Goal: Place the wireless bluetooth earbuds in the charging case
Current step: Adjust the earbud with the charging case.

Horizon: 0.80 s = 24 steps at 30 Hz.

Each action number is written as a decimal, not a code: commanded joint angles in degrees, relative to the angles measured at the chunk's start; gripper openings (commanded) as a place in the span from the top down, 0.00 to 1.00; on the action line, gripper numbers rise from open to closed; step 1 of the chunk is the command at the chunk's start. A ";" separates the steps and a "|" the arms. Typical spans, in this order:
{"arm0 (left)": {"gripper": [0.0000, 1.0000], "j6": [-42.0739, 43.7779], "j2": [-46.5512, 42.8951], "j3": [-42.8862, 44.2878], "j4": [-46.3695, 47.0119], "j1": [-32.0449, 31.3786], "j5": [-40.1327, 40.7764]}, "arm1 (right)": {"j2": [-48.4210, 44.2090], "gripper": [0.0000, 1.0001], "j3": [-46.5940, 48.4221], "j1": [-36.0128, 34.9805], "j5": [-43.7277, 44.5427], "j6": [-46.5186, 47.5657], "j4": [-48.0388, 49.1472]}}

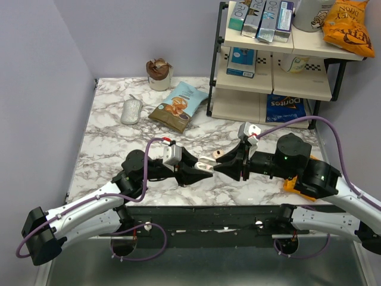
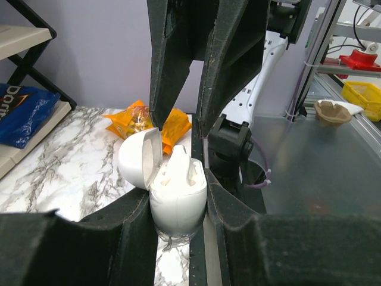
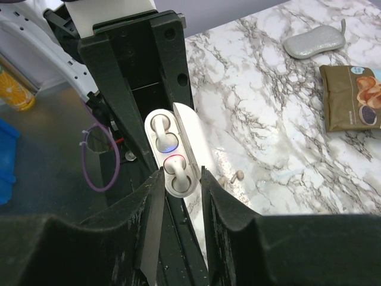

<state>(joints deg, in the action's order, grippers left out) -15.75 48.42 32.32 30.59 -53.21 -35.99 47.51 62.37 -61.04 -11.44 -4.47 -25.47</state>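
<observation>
One white case point(image 2: 178, 205), lid point(image 2: 138, 161) open | left pincer point(image 2: 177, 196) grips it | right pincer point(image 3: 180, 179) unclear

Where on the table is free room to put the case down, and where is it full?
Free: the marble left of the left tool, in front of the grey oval object; also between the snack bag and the right tool. Crowded: the centre, where both tools meet at the charging case.

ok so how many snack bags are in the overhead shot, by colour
orange: 2, the top-shelf bag and the near-right bag
dark blue: 1, the Doritos bag
light blue and brown: 1, the mid-table bag
total: 4
</observation>
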 commanded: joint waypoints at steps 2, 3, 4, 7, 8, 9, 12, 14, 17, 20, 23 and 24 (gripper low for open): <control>1.00 -0.07 -0.70 0.38 3.43 -0.40 -1.10 | 1.36 0.60 -1.37 0.04 -1.04 -0.19 0.42; 1.00 0.01 -0.70 0.47 3.16 -0.40 -1.02 | 1.19 0.59 -1.46 0.13 -0.08 -0.36 0.51; 1.00 0.19 -0.70 0.47 2.64 -0.40 -0.93 | 0.40 0.57 -1.55 0.04 0.62 -0.54 0.77; 1.00 0.45 -0.87 0.29 2.02 -0.40 -0.66 | -1.71 0.50 -1.55 0.04 4.14 -1.42 2.00; 1.00 0.54 -0.96 -0.06 1.93 -0.40 -0.23 | -3.11 0.47 -1.46 0.13 4.93 -1.51 2.27; 1.00 0.72 -1.05 -0.23 1.84 -0.40 -0.05 | -3.73 0.46 -1.29 0.04 6.24 -1.59 2.27; 1.00 0.81 -1.14 -0.59 1.67 -0.40 0.30 | -4.88 0.44 -0.58 0.13 4.43 -1.51 2.19; 1.00 0.63 -0.96 -0.41 1.84 -0.40 0.22 | -4.36 0.46 0.12 0.04 2.14 -1.24 1.14; 1.00 0.19 -0.35 0.46 2.02 -0.40 -0.31 | -2.42 0.52 0.21 0.04 -1.82 -1.24 0.25; 1.00 0.10 0.09 1.87 0.44 -0.40 -0.40 | -1.63 0.54 0.21 0.13 -6.12 -1.77 0.60; 1.00 0.02 0.44 2.75 -0.79 -0.40 -0.66 | 0.04 0.52 1.09 0.13 -10.17 -1.95 -0.54; 1.00 0.10 0.44 2.75 -0.88 -0.40 -0.75 | 0.48 0.52 1.26 0.04 -10.18 -1.95 -0.72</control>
<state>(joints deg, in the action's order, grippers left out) -15.75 48.56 32.45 29.80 -53.36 -35.57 46.70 61.89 -60.95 -15.70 -5.98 -24.49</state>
